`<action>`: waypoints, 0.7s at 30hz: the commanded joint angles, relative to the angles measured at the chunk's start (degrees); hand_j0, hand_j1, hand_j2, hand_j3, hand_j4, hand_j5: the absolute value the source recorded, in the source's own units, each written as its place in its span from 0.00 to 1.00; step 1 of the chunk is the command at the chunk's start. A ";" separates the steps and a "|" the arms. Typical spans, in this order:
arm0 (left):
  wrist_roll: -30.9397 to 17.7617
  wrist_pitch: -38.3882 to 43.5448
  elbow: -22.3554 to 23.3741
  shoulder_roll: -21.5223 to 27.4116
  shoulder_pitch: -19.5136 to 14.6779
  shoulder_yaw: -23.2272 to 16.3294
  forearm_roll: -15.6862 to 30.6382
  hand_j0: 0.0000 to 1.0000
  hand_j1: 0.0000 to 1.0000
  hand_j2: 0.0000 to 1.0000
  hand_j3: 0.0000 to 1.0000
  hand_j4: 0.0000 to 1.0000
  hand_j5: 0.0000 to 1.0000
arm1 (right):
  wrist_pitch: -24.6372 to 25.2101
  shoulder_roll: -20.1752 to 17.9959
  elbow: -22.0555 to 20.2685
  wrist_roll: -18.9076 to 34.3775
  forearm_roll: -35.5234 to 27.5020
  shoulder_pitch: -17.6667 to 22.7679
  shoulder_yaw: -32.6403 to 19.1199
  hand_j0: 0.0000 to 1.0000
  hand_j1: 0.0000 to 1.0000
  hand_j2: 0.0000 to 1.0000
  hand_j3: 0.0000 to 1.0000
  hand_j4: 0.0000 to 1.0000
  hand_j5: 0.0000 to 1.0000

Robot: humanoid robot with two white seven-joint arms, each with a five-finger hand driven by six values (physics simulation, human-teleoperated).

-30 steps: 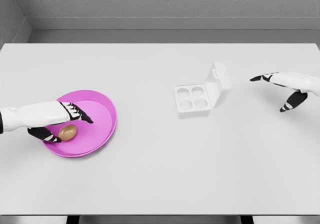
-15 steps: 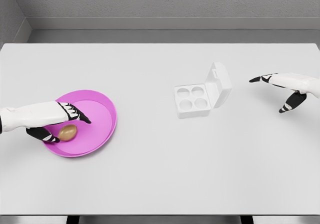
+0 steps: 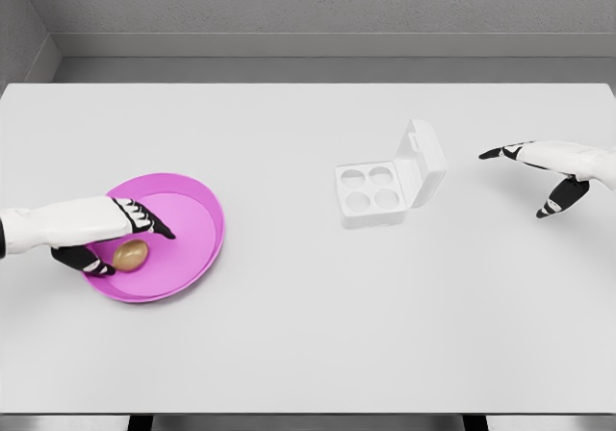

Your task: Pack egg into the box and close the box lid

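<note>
Your left hand (image 3: 114, 235) cups the egg (image 3: 130, 254) in the pink plate (image 3: 197, 221), fingers not closed; right hand (image 3: 549, 166) open, empty. Box (image 3: 371, 193) open, unfilled.

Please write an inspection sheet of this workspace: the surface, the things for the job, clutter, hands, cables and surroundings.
Surface: white table, flat, with no marks visible.
Job's things: brown egg lies in the pink plate at the left. White egg box stands right of centre, lid open and raised on its right side, four cups all empty.
Clutter: nothing seen.
Hands: left hand is over the plate, fingers and thumb set around the egg; whether they touch it cannot be told. Right hand is at the right edge, fingers spread, holding nothing, apart from the box.
Cables: nothing seen.
Surroundings: grey wall behind the table; dark legs show under the front edge.
</note>
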 commanded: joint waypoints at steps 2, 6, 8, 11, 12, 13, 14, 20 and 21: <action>0.02 0.13 0.00 0.03 0.00 0.00 0.22 0.89 0.89 0.89 0.89 0.89 0.89 | 0.07 -0.07 -0.02 -0.02 -0.20 0.00 -0.02 1.00 1.00 1.00 1.00 1.00 1.00; 0.11 0.13 0.00 -0.06 0.70 0.08 0.31 0.88 0.88 0.88 0.88 0.88 0.88 | 0.07 0.20 -0.02 -0.02 -0.20 0.09 0.07 1.00 1.00 1.00 1.00 1.00 1.00; 0.20 0.13 0.00 -0.06 0.70 0.08 0.31 0.88 0.88 0.88 0.88 0.88 0.88 | 0.07 0.20 -0.02 -0.02 -0.20 0.09 -0.02 1.00 1.00 1.00 1.00 1.00 1.00; 0.20 0.13 0.00 -0.06 0.79 0.08 0.31 0.88 0.88 0.88 0.88 0.88 0.88 | 0.07 0.20 -0.02 -0.02 -0.20 0.09 -0.02 1.00 1.00 1.00 1.00 1.00 1.00; 0.20 0.13 0.00 -0.06 0.70 0.00 0.31 0.85 0.85 0.85 0.85 0.85 0.85 | 0.07 0.20 -0.10 -0.02 -0.20 0.09 -0.02 1.00 1.00 1.00 1.00 1.00 1.00; 0.20 0.13 0.00 0.03 0.79 0.00 0.31 0.80 0.80 0.80 0.80 0.80 0.80 | -0.01 0.20 -0.10 -0.02 -0.20 0.09 0.07 1.00 1.00 1.00 1.00 1.00 1.00; 0.20 0.13 0.00 -0.06 0.79 0.00 0.31 0.78 0.78 0.78 0.78 0.78 0.78 | -0.01 0.20 -0.10 -0.02 -0.20 0.09 0.07 1.00 1.00 1.00 1.00 1.00 1.00; 0.20 0.13 0.00 0.03 1.23 0.00 0.22 0.73 0.73 0.73 0.73 0.73 0.73 | -0.01 0.20 -0.19 -0.02 -0.20 0.17 0.24 1.00 1.00 1.00 1.00 1.00 1.00; 0.20 0.13 0.00 0.03 1.58 0.35 0.22 0.73 0.73 0.73 0.73 0.73 0.73 | -0.01 0.20 -0.28 -0.02 -0.20 0.09 0.68 1.00 1.00 1.00 1.00 1.00 1.00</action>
